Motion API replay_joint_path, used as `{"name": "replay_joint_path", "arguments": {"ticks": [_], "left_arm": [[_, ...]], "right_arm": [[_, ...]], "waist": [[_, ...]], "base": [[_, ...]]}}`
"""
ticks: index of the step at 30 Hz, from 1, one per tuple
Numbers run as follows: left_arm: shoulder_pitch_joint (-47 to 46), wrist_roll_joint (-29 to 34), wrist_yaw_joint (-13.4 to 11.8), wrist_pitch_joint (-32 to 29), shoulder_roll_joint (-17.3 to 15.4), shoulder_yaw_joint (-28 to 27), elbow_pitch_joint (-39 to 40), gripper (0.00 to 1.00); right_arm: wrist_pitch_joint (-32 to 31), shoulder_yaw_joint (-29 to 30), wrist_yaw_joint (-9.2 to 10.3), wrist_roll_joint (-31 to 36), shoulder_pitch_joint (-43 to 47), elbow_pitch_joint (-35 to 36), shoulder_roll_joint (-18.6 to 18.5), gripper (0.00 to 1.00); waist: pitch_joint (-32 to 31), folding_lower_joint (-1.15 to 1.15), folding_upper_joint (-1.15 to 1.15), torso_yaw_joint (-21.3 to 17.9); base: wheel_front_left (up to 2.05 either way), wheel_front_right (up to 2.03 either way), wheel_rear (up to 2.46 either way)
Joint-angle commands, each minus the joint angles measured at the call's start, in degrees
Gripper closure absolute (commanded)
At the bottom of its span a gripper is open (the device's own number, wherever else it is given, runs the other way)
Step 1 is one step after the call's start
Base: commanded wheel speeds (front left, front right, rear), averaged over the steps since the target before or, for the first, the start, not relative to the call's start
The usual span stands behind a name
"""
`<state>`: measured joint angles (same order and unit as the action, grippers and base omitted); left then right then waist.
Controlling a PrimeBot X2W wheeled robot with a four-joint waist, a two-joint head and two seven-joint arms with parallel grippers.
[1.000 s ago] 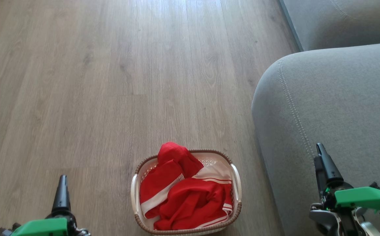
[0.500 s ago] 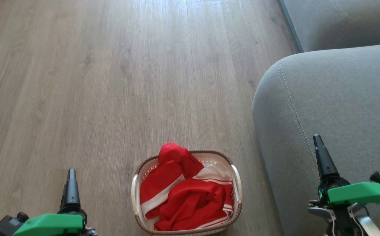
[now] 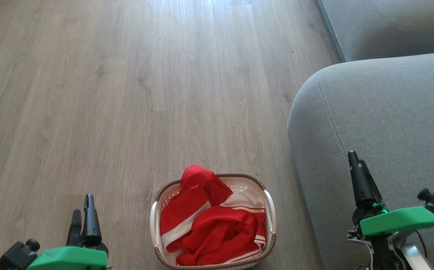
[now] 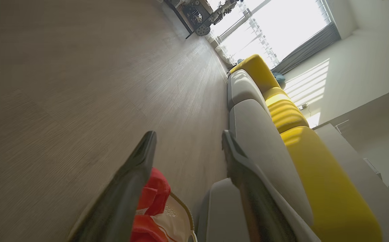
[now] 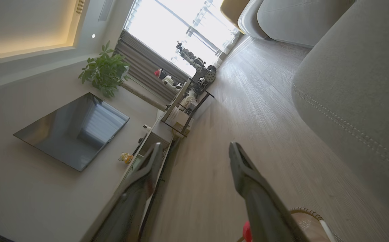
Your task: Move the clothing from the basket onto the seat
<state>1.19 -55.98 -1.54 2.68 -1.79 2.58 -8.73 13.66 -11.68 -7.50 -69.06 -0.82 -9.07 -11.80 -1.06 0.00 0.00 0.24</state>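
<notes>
Clothing [image 3: 209, 225] lay heaped in the basket [image 3: 152, 221], with none of it yet on the seat [image 3: 389, 120]; in my judgement the task stood at its very start. The basket sat on the floor [image 3: 127, 93] just beside the seat's rounded front edge. The red fabric filled it, with one fold rising above the far rim. Your left gripper [image 3: 82, 204] hung over the floor to the left of the basket, clear of it. Your right gripper [image 3: 353, 155] hung over the seat cushion, to the right of the basket. In both wrist views the fingers stood spread wide with nothing between them, so neither tool had hold of anything. I judged the garments to be light, soft and limp. They would likely sag and trail when lifted, and tangled pieces might come up as one or drag the light basket with them. The fabric looked smooth and might slip from a shallow pinch. You would have done best to take hold at the raised fold near the far rim, or deep in the bunched middle, closing on several layers rather than on a single white-striped edge. The fingers needed to be kept clear of the perforated wall and the side handles.
</notes>
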Motion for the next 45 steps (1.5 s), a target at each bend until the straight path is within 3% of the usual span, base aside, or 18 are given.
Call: {"name": "replay_joint_path", "arguments": {"ticks": [1, 45], "left_arm": [[-0.72, 2.7, -0.23, 0.98, -0.66, -0.65, 1.94, 0.0], [1.23, 34.09, -2.28, 8.35, -0.94, 1.98, -1.25, 0.0]], "right_arm": [[0.5, 0.31, 0.0, 3.44, -1.48, 2.38, 0.1, 0.0], [1.04, 5.64, 0.01, 43.39, -0.59, 0.31, 5.83, 0.0]], "waist": [[-0.1, 0.0, 0.0, 0.03], [-0.55, 0.0, 0.0, 0.55]], "base": [[0.0, 0.0, 0.0], [0.0, 0.0, 0.0]]}}
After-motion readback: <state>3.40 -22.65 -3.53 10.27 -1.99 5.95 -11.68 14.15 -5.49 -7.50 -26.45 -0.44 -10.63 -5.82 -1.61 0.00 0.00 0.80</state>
